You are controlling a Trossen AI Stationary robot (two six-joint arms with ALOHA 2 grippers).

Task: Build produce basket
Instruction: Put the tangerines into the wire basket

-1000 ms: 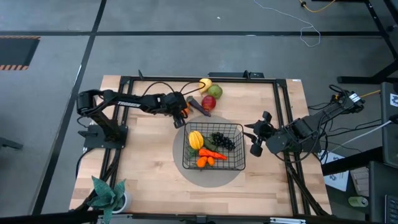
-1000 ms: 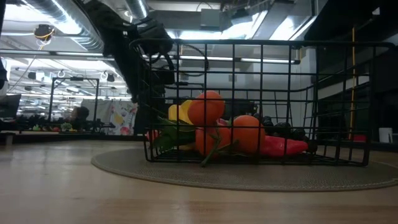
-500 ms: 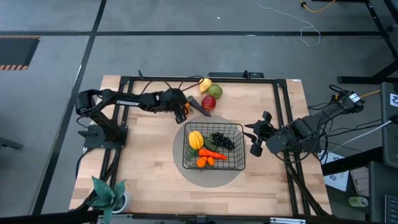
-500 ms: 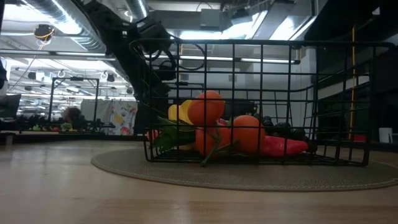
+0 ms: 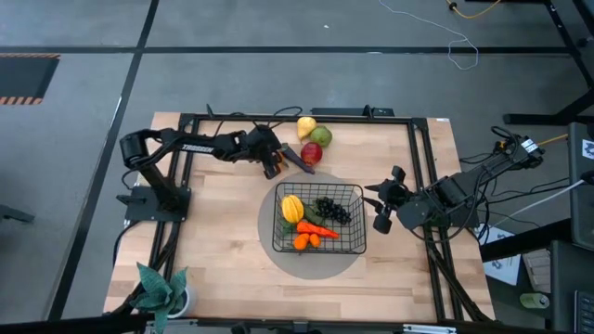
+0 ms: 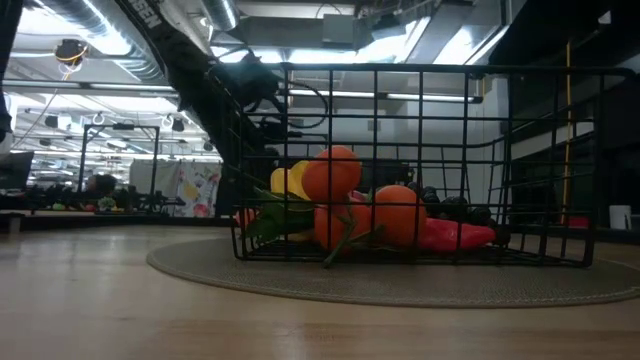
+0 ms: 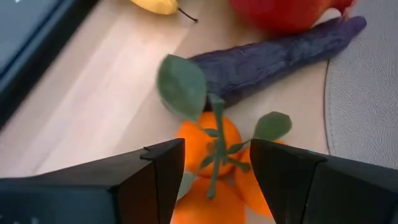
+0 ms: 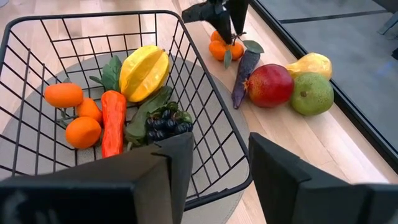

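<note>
A cluster of small oranges with green leaves [image 7: 208, 140] lies on the table left of the purple eggplant [image 5: 297, 156]. My left gripper [image 7: 217, 168] slants down over the cluster, open. Its fingertips stand on either side of the cluster's stem, and no touch shows. The red apple [image 5: 311, 153], green apple [image 5: 321, 136] and yellow pear [image 5: 305, 125] lie beyond the eggplant. The black wire basket [image 5: 362, 218] holds a yellow ridged fruit [image 5: 292, 206], grapes, a carrot and oranges. My right gripper [image 5: 380, 209] waits open beside the basket's right side.
The basket stands on a round grey mat [image 5: 278, 255]. A black frame rail [image 5: 278, 118] runs along the table's far edge, just behind the pear. A green potted plant [image 5: 160, 289] stands at the near left corner. Bare wood lies left of the basket.
My left gripper has gone a little toward the table's far edge, staying over the orange cluster beside the eggplant. The gap between its fingers looks the same. The fruits on the table lie where they were.
</note>
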